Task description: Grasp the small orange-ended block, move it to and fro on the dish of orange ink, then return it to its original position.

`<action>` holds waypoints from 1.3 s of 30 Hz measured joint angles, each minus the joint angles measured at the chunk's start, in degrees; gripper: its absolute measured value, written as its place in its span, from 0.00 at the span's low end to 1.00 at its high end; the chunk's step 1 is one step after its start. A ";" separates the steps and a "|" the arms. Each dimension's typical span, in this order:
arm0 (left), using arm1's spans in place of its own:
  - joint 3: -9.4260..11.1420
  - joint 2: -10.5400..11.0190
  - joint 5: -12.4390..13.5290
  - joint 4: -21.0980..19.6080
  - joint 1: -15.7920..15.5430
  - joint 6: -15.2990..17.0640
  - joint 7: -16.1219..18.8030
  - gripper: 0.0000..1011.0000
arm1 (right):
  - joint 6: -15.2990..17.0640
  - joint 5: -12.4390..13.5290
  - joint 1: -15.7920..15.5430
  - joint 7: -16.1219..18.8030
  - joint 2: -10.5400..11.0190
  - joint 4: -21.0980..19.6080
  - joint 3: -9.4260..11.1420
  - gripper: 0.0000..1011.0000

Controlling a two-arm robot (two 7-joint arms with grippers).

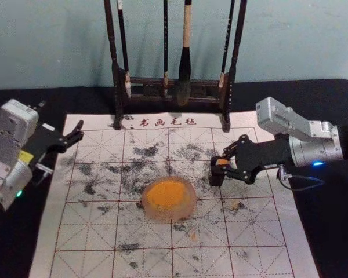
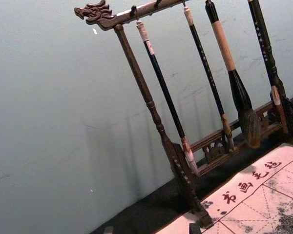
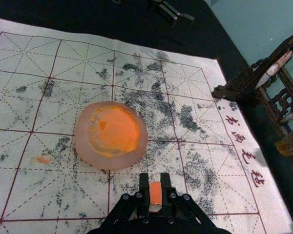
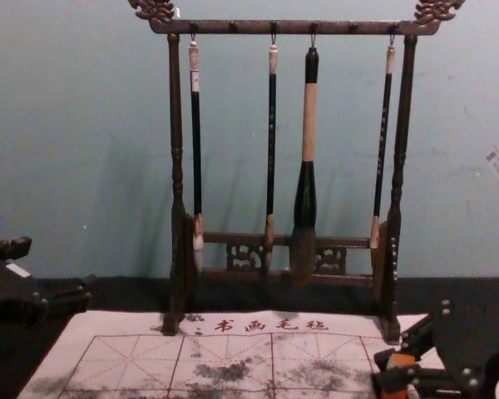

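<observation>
One block (image 1: 216,176) is sitting just to the right of the dish (image 1: 162,215) and a bit farther out, and the right gripper (image 1: 220,165) is clamping it, fingers pressing in from both sides. In the right wrist view its orange end is peeking out between them. Whether the block is touching the mat (image 1: 252,229), I honestly can't tell. The dish itself is resting on the mat with a nice puddle of orange ink (image 1: 167,193) in it. A couple of orange spots are marking the mat, one to the right of the dish and one just nearer than it, and black smudges are scattering all around it. The left gripper (image 1: 62,113) is idling well off to the left of the dish and farther out, its fingers standing apart. Way beyond the dish, the rack (image 1: 117,92) is holding four brushes (image 4: 309,166), which are hanging tips down, and the red writing (image 1: 168,122) is running between rack and dish.
</observation>
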 joint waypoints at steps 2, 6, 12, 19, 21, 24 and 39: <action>0.00 0.00 0.00 0.00 0.00 0.00 0.00 0.99 | 0.01 0.03 0.00 0.00 0.01 -0.02 0.00 0.13; 0.00 0.00 0.00 0.00 0.00 0.00 0.00 0.99 | 0.03 0.08 0.01 0.01 0.03 -0.06 0.01 0.14; 0.00 0.00 0.00 0.00 0.00 0.00 0.00 0.99 | 0.05 0.11 0.02 0.03 0.06 -0.09 0.03 0.31; 0.00 0.00 0.00 0.00 0.00 0.00 0.00 0.99 | 0.09 0.14 0.03 0.06 0.08 -0.14 0.03 0.53; 0.00 0.00 0.00 0.00 0.00 0.00 0.00 0.99 | 0.10 0.16 0.03 0.07 0.08 -0.15 0.03 0.59; 0.00 0.00 0.00 0.00 0.00 0.00 0.00 0.99 | 0.12 0.18 0.03 0.08 0.08 -0.15 0.03 0.70; 0.00 0.00 0.00 0.00 0.00 0.00 0.00 0.99 | -0.14 4.43 -5.59 -8.51 1.55 -7.66 6.22 0.99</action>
